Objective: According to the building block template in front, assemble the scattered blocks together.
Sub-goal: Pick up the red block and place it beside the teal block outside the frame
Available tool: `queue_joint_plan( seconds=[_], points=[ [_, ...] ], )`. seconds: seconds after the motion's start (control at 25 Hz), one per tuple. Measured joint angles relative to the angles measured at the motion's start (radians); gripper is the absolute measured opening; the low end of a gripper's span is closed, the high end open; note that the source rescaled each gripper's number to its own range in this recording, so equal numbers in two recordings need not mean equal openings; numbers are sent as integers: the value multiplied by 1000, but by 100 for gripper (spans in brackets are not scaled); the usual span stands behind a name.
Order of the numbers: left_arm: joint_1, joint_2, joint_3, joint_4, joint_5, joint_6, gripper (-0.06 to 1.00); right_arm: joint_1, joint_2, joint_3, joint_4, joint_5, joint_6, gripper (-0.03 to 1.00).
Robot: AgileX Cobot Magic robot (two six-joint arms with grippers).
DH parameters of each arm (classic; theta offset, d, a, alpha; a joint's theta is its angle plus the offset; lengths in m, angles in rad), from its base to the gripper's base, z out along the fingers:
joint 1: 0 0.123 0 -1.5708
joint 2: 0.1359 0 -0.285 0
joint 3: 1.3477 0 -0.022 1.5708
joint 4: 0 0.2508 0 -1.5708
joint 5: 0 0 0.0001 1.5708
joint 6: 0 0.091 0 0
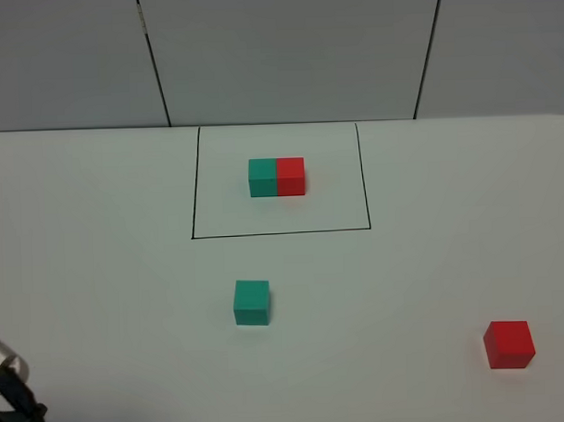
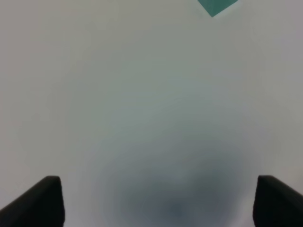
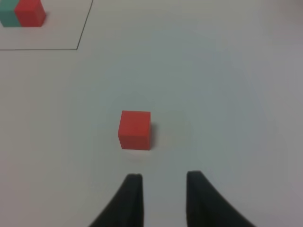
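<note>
Template pair (image 1: 276, 177) inside black frame (image 1: 281, 233) — teal cube (image 1: 252, 302), red cube (image 1: 509, 344) well apart.

I find nothing to read in any of my views: no words, numbers, labels or brand marks. The one drawn mark is the plain black rectangle (image 1: 281, 234) around the building block template (image 1: 277, 177), toward twelve o'clock.

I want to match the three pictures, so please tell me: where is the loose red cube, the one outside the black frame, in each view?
Exterior high: the loose red cube lies at lower right.
Left wrist: not in it.
Right wrist: near the middle, just ahead of the right gripper.
Shared landmark: the building block template, seen in the exterior high and right wrist views only.
</note>
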Motion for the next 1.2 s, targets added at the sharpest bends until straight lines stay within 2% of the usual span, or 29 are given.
queue_joint_plan(
  seconds=[0.4, 0.64, 0.88, 1.2],
  points=[
    [0, -196, 4, 39, 160, -134, 93, 0, 0, 0, 0, 0, 0, 0],
    [33, -278, 55, 22, 178, -151, 93, 0, 0, 0, 0, 0, 0, 0],
    [89, -358, 75, -41, 182, -155, 93, 0, 0, 0, 0, 0, -1, 0],
    [158, -410, 97, -48, 209, -196, 93, 0, 0, 0, 0, 0, 0, 0]
  ],
)
